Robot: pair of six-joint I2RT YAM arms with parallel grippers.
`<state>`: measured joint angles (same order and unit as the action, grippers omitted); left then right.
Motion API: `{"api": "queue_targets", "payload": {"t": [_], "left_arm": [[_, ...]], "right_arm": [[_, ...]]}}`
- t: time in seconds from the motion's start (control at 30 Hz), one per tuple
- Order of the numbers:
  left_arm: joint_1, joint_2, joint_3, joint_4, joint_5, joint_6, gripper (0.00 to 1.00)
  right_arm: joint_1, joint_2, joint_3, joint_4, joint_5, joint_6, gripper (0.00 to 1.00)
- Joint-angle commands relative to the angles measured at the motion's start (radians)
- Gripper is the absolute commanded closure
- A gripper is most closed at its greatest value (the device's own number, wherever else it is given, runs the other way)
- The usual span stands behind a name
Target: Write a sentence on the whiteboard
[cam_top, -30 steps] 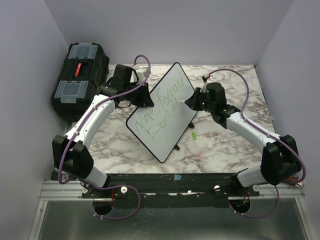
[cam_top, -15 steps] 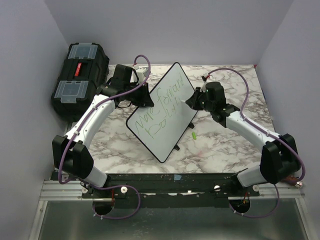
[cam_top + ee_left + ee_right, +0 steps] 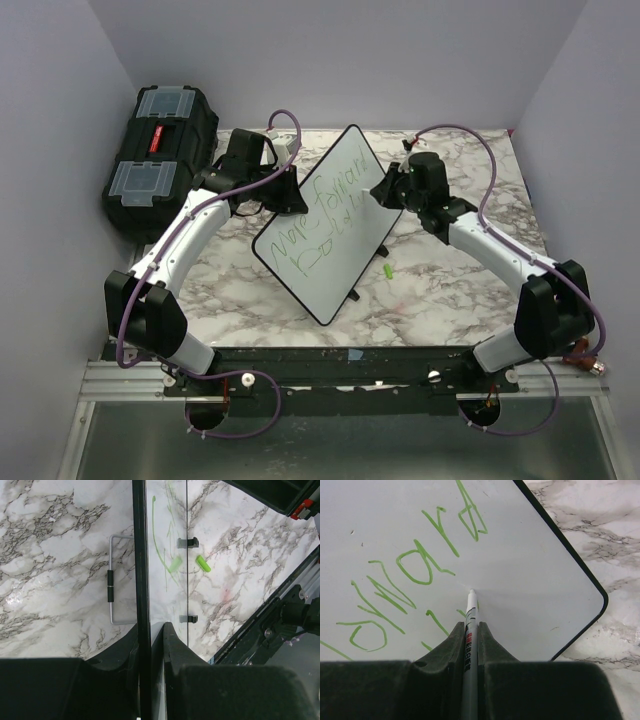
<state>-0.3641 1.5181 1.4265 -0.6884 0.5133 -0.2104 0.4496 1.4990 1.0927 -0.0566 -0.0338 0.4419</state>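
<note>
The whiteboard [image 3: 330,222] stands tilted at mid-table, white with a thin black rim. Green words, the sentence [image 3: 312,232], run in two lines across its face; they also show in the right wrist view [image 3: 410,575]. My left gripper [image 3: 285,195] is shut on the board's upper left edge [image 3: 141,580], one finger on each side. My right gripper [image 3: 385,193] is shut on a white marker [image 3: 470,625]. The marker's tip [image 3: 471,592] touches the board face [image 3: 530,575] just right of the second line's last strokes.
A black toolbox [image 3: 160,160] with clear lid compartments sits at the far left. A green marker cap [image 3: 386,270] lies on the marble table [image 3: 450,290] right of the board; it also shows in the left wrist view [image 3: 203,563]. A wire stand [image 3: 111,580] lies behind the board.
My right gripper has moved up and slightly left along the board's right side with the marker. The left gripper and the board have held still.
</note>
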Motion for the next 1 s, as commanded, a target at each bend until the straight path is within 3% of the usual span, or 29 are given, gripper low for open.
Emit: {"api": "queue_targets", "payload": {"t": [0.0, 0.97], "left_arm": [[-0.042, 0.023, -0.037, -0.072, -0.074, 0.14, 1.0], [-0.042, 0.007, -0.044, -0.068, -0.076, 0.138, 1.0]], "right_arm": [[0.009, 0.047, 0.032, -0.014, -0.03, -0.002, 0.99], [0.009, -0.042, -0.198, -0.004, -0.088, 0.009, 0.99]]}}
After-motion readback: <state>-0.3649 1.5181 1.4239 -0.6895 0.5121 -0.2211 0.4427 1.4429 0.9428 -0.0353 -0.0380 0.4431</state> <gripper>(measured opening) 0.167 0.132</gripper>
